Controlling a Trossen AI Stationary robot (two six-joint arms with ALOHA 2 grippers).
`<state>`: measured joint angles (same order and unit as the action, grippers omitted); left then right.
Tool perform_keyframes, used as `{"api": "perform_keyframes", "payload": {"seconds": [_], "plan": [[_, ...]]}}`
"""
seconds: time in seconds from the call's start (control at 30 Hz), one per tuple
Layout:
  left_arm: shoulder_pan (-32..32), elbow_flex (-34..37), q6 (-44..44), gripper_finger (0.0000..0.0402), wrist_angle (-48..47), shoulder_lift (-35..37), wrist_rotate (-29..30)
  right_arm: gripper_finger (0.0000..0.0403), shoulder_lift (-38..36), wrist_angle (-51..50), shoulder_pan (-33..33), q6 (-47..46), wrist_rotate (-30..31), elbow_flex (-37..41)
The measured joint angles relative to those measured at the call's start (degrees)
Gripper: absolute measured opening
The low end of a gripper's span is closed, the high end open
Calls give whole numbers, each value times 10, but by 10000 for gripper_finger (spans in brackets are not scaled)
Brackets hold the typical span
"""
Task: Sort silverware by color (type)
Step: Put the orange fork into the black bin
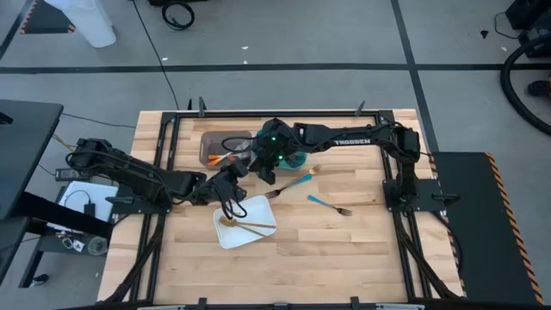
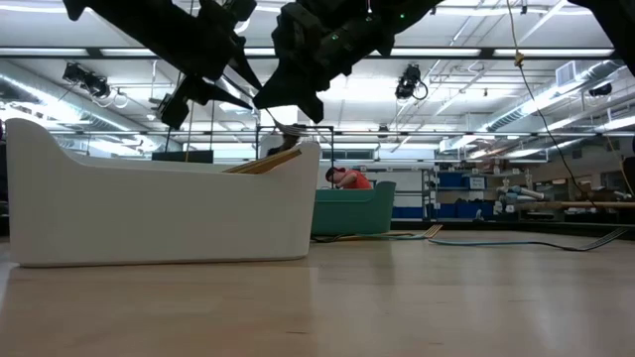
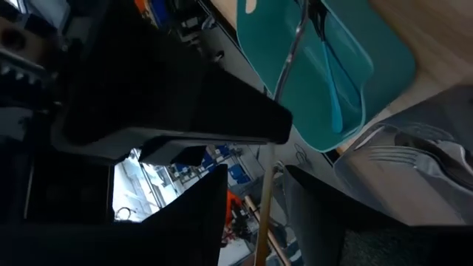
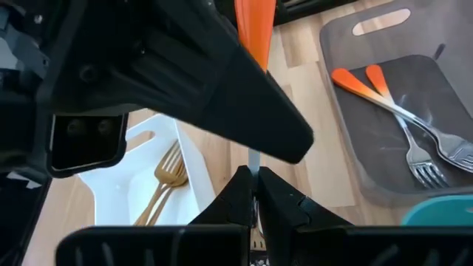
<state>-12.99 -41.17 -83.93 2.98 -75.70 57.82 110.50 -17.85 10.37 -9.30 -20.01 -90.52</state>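
Orange-handled utensil (image 4: 255, 33) clamped in the right gripper (image 4: 253, 193) jaws above the counter (image 1: 362, 250); left gripper (image 1: 231, 185) jaws parted, near the white tray (image 1: 250, 232).

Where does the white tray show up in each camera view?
High view: white tray just below the table's centre.
Low view: fills the left side.
Left wrist view: not in it.
Right wrist view: lower left.
Shared landmark: the gold utensils lying in it.
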Motion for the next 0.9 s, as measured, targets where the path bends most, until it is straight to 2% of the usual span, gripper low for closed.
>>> {"api": "perform_keyframes", "payload": {"seconds": [0.33,0.43,0.6,0.9], "plan": [[1,0,11,135,-1,0,0,20,0,2,0,-1,8,0],[1,0,12,101,-2,0,0,20,0,2,0,-2,8,0],[1,1,25,16,-8,0,0,20,0,2,0,-2,9,0],[0,1,55,8,-22,0,1,22,0,4,0,-2,21,0]]}}
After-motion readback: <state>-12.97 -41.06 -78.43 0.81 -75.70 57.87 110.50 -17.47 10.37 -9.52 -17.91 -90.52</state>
